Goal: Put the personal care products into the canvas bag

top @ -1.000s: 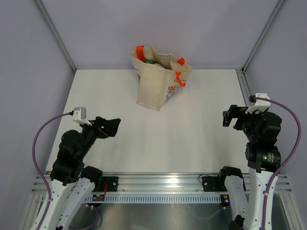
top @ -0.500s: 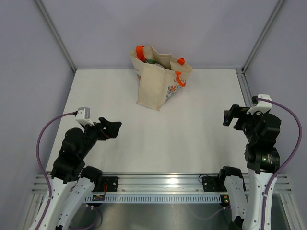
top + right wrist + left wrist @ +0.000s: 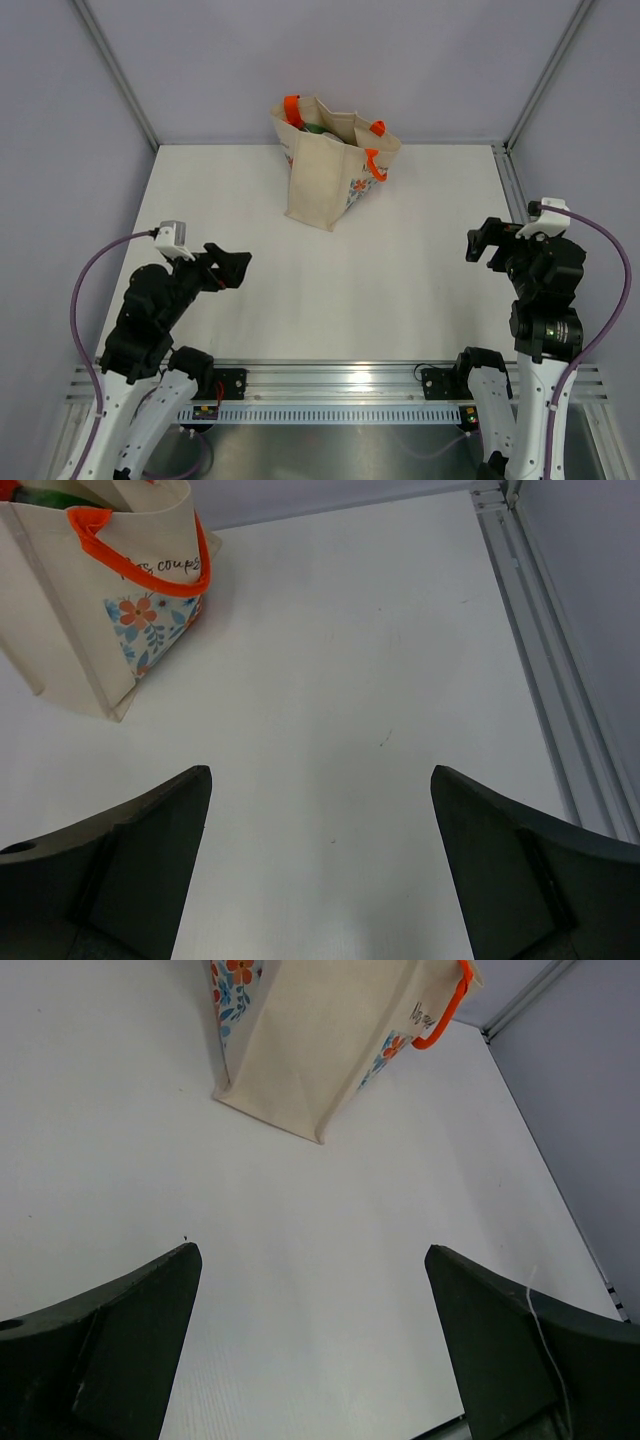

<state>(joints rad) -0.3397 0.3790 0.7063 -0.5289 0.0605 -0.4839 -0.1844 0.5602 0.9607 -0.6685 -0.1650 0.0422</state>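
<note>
Barely shifted, left gripper (image 3: pixel 237 267) and right gripper (image 3: pixel 476 243) hover open.

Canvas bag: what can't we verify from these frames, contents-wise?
Top external: the canvas bag walls hide its contents. Only a green item shows at the mouth, too small to identify, so the bottle count is unknown.
Left wrist: the bag's mouth is cut off by the top edge.
Right wrist: the top and left edges crop the bag, and the orange handle partly covers the lettering.
</note>
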